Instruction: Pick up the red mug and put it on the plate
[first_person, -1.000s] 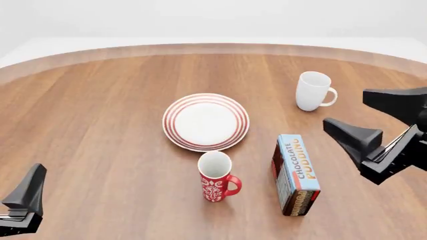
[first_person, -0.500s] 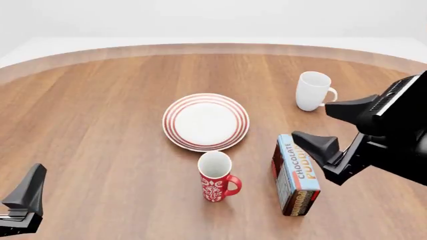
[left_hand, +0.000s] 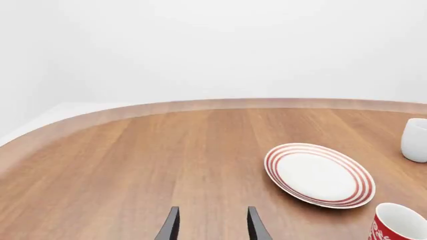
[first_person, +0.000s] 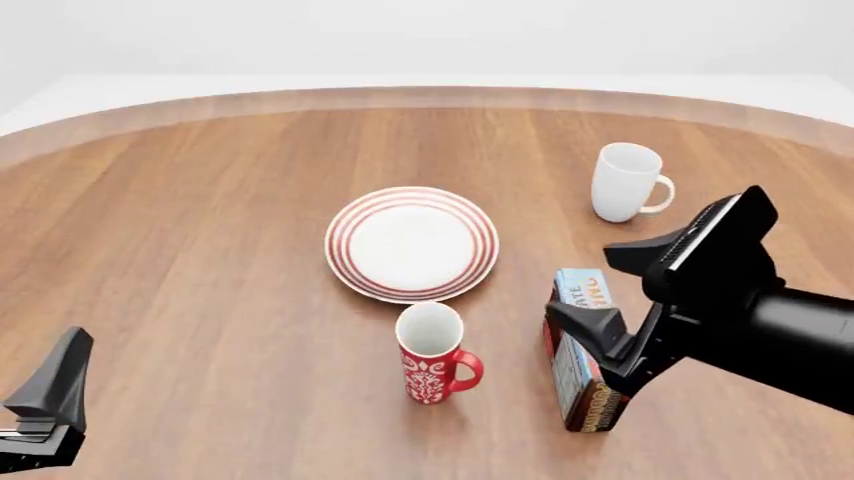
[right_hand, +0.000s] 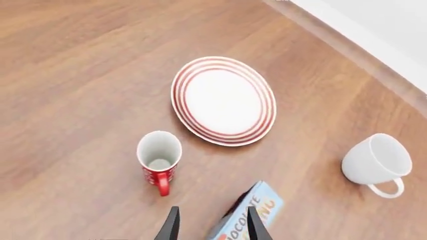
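Observation:
The red mug (first_person: 434, 355) stands upright on the table just in front of the plate (first_person: 411, 245), its handle turned to the right. My right gripper (first_person: 581, 285) is open and hovers over the pudding box to the mug's right, with nothing between its fingers. In the right wrist view the red mug (right_hand: 159, 155) and plate (right_hand: 223, 100) lie ahead of the right gripper (right_hand: 212, 209). My left gripper (first_person: 67, 350) sits at the near left corner, far from both. The left wrist view shows the left gripper (left_hand: 212, 209) open, with the plate (left_hand: 319, 175) and the red mug's rim (left_hand: 397, 225) off to one side.
A blue chocolate pudding box (first_person: 594, 400) lies right of the red mug, partly under my right gripper. A plain white mug (first_person: 625, 182) stands at the back right, handle to the right. The table's curved far edge (first_person: 427, 98) runs behind everything.
My right arm has swung in from the right edge, leftward and nearer, until its open fingers hang over the pudding box. The left arm, mugs and plate have not moved.

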